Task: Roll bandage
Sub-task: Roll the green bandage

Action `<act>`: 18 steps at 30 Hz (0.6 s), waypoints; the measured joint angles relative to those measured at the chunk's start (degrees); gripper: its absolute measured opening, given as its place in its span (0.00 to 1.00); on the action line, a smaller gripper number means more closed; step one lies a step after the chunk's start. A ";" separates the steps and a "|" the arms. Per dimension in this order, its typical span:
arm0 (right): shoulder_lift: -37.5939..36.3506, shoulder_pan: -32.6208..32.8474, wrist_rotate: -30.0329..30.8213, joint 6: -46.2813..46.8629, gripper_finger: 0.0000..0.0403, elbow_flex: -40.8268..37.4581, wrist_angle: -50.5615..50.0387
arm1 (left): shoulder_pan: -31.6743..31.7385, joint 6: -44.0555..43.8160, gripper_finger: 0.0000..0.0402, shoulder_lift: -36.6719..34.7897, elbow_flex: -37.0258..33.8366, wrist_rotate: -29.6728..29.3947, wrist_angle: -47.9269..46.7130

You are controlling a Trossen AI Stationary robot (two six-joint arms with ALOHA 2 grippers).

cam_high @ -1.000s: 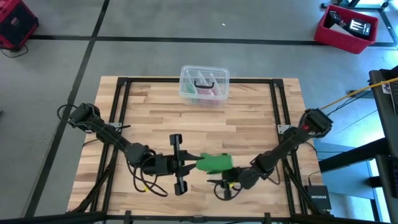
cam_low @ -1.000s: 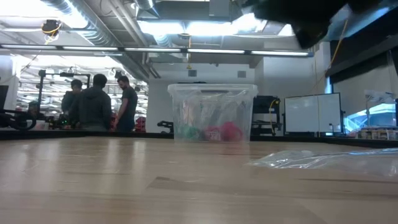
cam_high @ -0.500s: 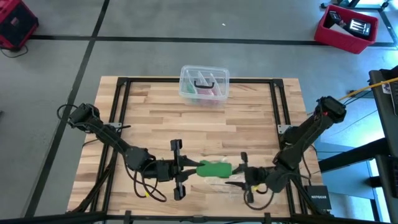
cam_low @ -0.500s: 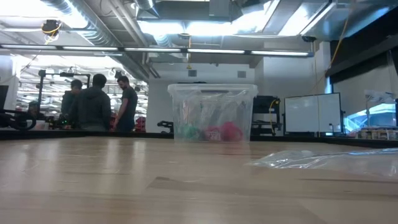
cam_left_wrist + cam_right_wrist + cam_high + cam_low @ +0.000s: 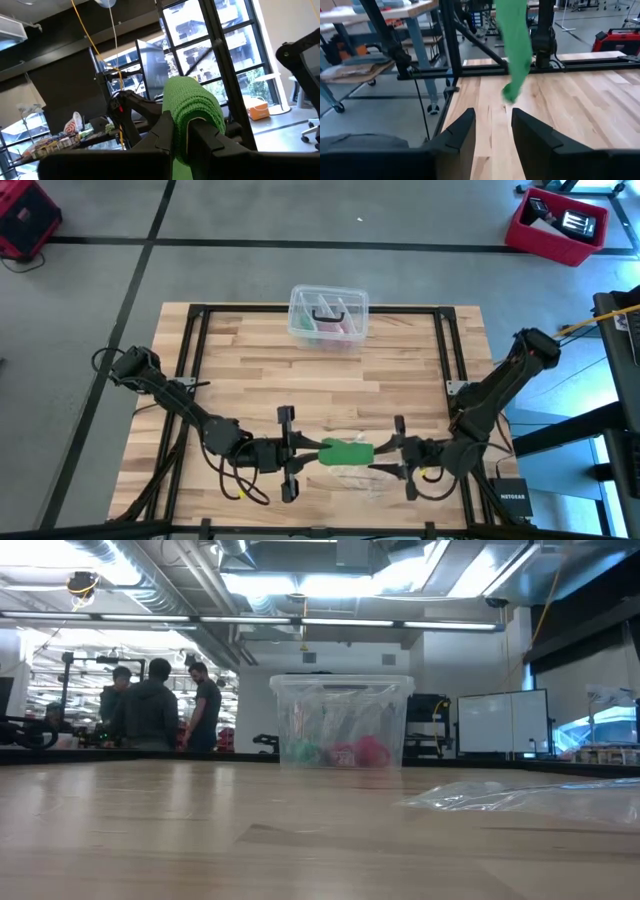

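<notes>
The soft, floppy bright green cloth bandage [image 5: 346, 451] is pinched by the left gripper [image 5: 300, 453], its loose end best grabbed by the open, empty right gripper [image 5: 385, 460].

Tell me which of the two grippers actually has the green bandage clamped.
The left gripper: its fingers pinch the bandage. The right gripper is open, with the strip hanging free ahead of it.

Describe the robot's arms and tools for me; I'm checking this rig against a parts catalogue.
Both arms are dark, slim, jointed links rising from the table's side edges. The left arm trails looping black cables near its wrist; the right arm shows a small red mark near its upper joint. Each tool, left tool and right tool, has two matte black fingers in front of a black crossbar.
</notes>
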 joint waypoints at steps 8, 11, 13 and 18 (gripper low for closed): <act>-2.66 0.02 1.07 -1.27 0.32 0.00 -0.33 | 0.00 -2.22 0.05 0.00 0.00 -0.07 -2.02; -2.41 -0.02 0.79 -1.27 0.32 0.00 0.42 | 0.05 -2.22 0.05 0.00 0.00 -0.06 -2.08; -1.73 -0.02 0.59 -1.29 0.32 0.02 1.36 | 0.12 -2.22 0.05 0.00 0.00 -0.06 -1.98; 0.48 -0.03 0.10 -3.07 0.32 0.07 6.67 | 1.05 -3.39 0.05 0.00 0.00 -0.06 -2.08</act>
